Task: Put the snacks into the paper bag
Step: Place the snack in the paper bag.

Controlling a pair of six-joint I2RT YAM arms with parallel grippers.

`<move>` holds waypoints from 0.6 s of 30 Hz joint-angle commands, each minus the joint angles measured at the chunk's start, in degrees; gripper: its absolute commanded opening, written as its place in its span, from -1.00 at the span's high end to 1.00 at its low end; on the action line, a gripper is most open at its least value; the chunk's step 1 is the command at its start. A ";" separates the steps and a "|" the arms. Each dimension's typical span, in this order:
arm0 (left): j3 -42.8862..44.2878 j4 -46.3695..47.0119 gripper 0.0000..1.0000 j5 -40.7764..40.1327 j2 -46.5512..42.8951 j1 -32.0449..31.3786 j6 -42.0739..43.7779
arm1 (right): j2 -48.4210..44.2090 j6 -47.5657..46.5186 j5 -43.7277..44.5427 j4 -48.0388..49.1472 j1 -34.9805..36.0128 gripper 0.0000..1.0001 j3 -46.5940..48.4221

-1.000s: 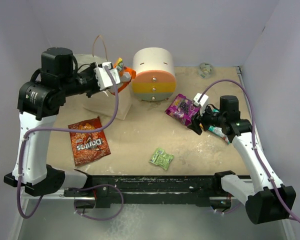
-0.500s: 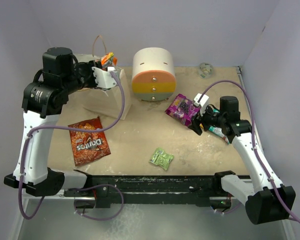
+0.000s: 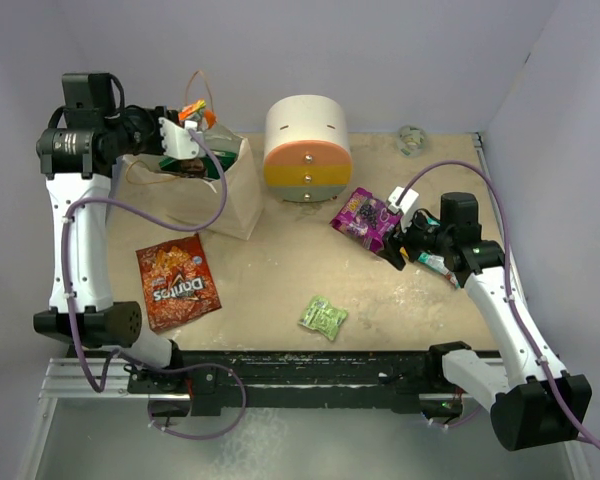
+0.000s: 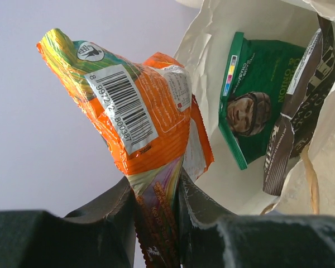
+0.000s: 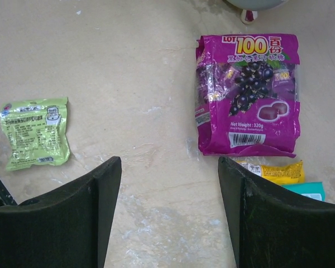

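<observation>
Our left gripper pinches the orange packet over the paper bag. Our right gripper hangs wide open.

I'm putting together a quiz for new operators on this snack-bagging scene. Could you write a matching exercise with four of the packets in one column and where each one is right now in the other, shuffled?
Things:
1. orange packet
2. green packet
3. purple packet
4. Doritos bag

Places:
A. flat on the table, just ahead of the open right gripper
B. inside the paper bag
C. flat on the table, left side, in front of the paper bag
D. pinched in the left gripper

Pairs: 1-D, 2-B, 3-A, 4-C
</observation>
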 commanded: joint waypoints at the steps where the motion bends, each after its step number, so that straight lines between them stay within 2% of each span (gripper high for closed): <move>1: 5.29 -3.86 1.00 9.76 2.83 2.42 7.78 | -0.38 -1.07 1.23 1.87 -0.15 -0.44 -0.60; 8: 6.31 -11.09 1.00 7.83 7.83 2.59 14.82 | 0.20 -1.32 1.87 1.94 -0.20 -0.44 -0.68; 18: 6.70 -17.01 0.95 8.57 11.10 2.59 17.53 | 1.43 -1.86 2.17 1.66 -0.25 -0.43 -0.58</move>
